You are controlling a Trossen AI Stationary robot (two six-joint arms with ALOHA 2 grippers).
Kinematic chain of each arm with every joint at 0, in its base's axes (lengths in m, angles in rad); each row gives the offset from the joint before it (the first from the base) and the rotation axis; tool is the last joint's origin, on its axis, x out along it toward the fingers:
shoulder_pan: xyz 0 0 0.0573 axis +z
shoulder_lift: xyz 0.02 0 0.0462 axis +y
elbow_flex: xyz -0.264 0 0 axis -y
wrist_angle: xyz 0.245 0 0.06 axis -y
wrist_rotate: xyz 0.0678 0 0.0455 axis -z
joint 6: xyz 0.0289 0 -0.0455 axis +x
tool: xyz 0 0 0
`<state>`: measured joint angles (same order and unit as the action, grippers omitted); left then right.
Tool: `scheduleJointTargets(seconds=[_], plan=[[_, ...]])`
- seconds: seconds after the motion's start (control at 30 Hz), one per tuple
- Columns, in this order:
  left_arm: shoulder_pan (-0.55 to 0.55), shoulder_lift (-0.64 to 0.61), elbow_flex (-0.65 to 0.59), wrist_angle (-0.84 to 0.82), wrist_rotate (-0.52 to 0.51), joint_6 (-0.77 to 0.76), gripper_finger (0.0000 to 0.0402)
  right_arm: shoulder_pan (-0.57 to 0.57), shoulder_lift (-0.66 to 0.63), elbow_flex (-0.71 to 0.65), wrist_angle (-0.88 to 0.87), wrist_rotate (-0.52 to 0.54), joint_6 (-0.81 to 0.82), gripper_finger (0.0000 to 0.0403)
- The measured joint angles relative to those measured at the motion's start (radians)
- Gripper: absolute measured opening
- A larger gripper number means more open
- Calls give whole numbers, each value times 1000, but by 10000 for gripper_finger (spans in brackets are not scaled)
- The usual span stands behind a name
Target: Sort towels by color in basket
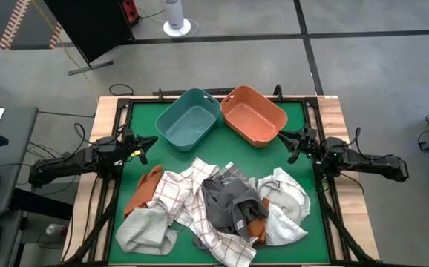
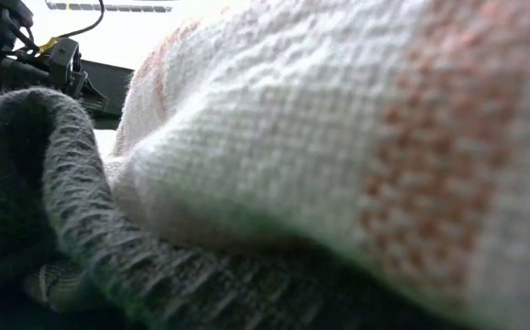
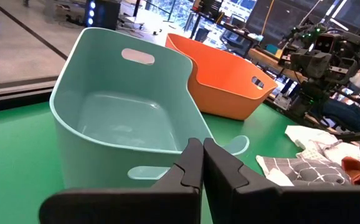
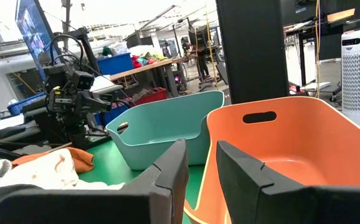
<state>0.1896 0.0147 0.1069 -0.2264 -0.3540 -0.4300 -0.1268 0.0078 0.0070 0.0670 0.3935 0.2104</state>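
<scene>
Here, towels (image 1: 214,211) heaped crosswise along table's near edge, left hand (image 1: 146,143) pinched shut, right hand (image 1: 295,142) narrowly parted, empty.

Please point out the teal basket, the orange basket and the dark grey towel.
teal basket (image 1: 187,126): high view, on its bare floor.
orange basket (image 1: 252,116): high view, on its bare floor.
dark grey towel (image 1: 228,204): high view, middle of the towel, on top of the pile.

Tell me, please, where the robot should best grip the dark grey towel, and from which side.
Probably from straight above, at the raised folds near the middle of the dark grey towel. It lies crumpled on top of the pile, so its ridges stand free there; its edges overlap the checked towel and white towel, which could come along.
</scene>
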Motion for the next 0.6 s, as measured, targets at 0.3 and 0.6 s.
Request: scheduleJointTargets(seconds=[0.3,0.6], plan=[[1,0,0,27,-82,126,1,0,0,0,122,0,40,115],[1,0,-6,354,-130,60,1,-16,0,16,373,2,304,115]])
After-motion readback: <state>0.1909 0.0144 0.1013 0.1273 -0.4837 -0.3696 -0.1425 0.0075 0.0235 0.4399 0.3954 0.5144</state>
